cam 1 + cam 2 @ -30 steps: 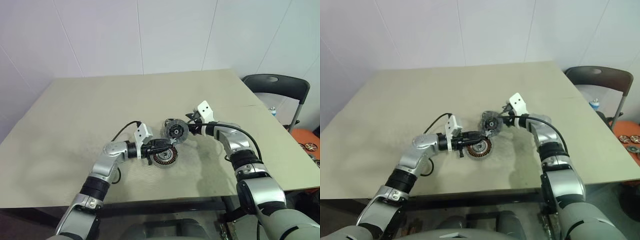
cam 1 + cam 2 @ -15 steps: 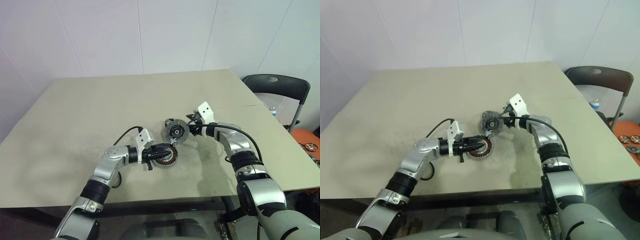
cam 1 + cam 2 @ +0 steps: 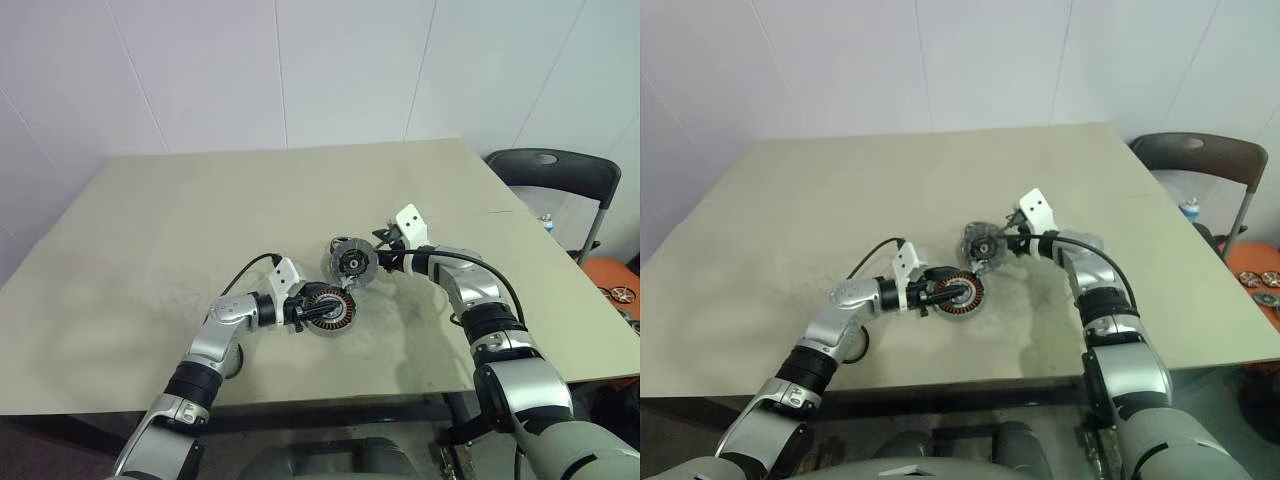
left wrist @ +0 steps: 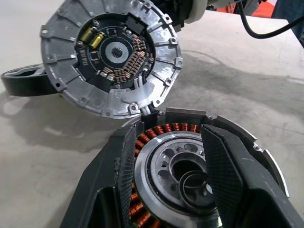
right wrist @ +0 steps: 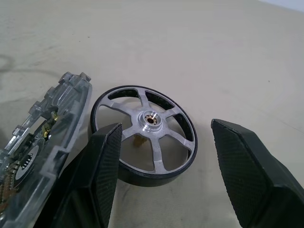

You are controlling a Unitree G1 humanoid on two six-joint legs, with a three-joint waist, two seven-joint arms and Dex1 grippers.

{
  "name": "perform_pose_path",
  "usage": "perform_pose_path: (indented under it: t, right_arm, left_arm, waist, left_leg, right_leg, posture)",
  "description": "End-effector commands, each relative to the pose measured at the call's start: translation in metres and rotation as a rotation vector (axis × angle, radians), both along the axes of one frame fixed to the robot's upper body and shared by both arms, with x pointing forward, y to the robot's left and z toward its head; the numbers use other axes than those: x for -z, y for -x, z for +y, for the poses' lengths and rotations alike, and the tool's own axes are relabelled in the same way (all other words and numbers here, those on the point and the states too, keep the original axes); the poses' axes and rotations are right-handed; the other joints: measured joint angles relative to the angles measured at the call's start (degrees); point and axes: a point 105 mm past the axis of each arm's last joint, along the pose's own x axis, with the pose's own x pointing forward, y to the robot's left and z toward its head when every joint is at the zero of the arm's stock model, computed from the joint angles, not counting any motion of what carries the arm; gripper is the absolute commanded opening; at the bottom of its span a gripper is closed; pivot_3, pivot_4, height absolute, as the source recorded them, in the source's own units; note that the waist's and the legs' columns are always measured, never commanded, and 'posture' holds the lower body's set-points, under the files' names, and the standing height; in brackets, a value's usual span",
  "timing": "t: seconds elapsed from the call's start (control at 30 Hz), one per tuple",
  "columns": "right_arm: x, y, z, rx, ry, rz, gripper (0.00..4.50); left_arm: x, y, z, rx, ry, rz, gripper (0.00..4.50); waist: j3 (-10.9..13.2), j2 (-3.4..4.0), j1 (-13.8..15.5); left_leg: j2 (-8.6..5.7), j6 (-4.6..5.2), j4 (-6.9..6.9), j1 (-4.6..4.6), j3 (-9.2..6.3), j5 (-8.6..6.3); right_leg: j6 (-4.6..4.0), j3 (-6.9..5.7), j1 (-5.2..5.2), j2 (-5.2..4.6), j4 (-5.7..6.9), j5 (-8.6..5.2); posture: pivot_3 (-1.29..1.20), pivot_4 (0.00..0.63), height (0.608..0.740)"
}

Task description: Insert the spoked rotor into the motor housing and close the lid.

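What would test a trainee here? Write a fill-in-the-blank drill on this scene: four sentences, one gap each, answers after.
1. The motor housing carries a ring of ___-coloured windings.
2. The spoked rotor lies flat on the ___.
3. The right claw has its fingers ___, with the rotor beyond them.
4. Past the right edge of the table stands a dark ___.

Missing words: copper; table; open; chair

The left pincer's fingers [image 4: 223, 175] are covering both flanks of the motor housing [image 4: 178, 164], and the frame edge is cutting off its near rim. The upright silver disc [image 5: 42, 137] is hiding part of the spoked rotor [image 5: 147, 130].
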Motion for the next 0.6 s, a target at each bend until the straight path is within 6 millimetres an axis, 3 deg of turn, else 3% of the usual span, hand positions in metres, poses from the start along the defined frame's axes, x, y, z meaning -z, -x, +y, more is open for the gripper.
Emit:
perform_pose_path:
  t: [0.03,0.27,0.4,0.5,0.6]
  right_arm:
    - [-0.019,-0.005,0.001,0.001,-0.019,-0.062,3.14]
    - [-0.017,-0.003,0.01,-0.027,-0.029,-0.058,3.14]
    - [-0.019,0.001,0.021,-0.078,-0.032,-0.059,3.14]
    - [-0.021,0.015,0.032,-0.195,-0.009,-0.037,3.14]
    - [-0.022,0.037,0.028,-0.327,0.034,0.023,3.14]
  left_arm:
    - [-0.023,-0.007,0.014,-0.045,0.051,-0.065,2.32]
    - [-0.064,-0.011,0.052,-0.151,0.132,-0.122,2.32]
    - [-0.076,-0.014,0.075,-0.245,0.161,-0.138,2.32]
    - [-0.079,-0.017,0.094,-0.336,0.173,-0.142,2.32]
    - [-0.078,-0.017,0.109,-0.403,0.177,-0.145,2.32]
  waist:
    - [0.0,0.0,-0.03]
    - [0.0,0.0,-0.09]
    - [0.0,0.0,-0.11]
    - [0.0,0.0,-0.01]
    - [0.0,0.0,0.19]
  left_leg:
    - [0.0,0.0,0.0,0.0,0.0,0.0]
    - [0.01,0.0,-0.01,0.0,0.0,0.0]
    - [0.02,-0.01,-0.01,0.0,0.0,0.0]
    - [0.02,-0.01,0.0,0.0,0.0,0.0]
    - [0.02,0.0,0.0,-0.03,-0.01,0.0]
  right_leg:
    - [0.0,0.0,-0.01,0.0,0.0,0.0]
    - [0.0,0.0,-0.01,0.0,0.0,0.0]
    - [0.0,0.0,-0.02,0.01,0.01,0.0]
    - [0.0,0.0,-0.01,0.01,0.01,0.0]
    - [0.0,-0.01,-0.03,0.01,-0.01,0.0]
  posture:
    - [0.0,0.0,0.74]
    - [0.0,0.0,0.74]
    - [0.0,0.0,0.74]
    - [0.0,0.0,0.74]
    - [0.0,0.0,0.74]
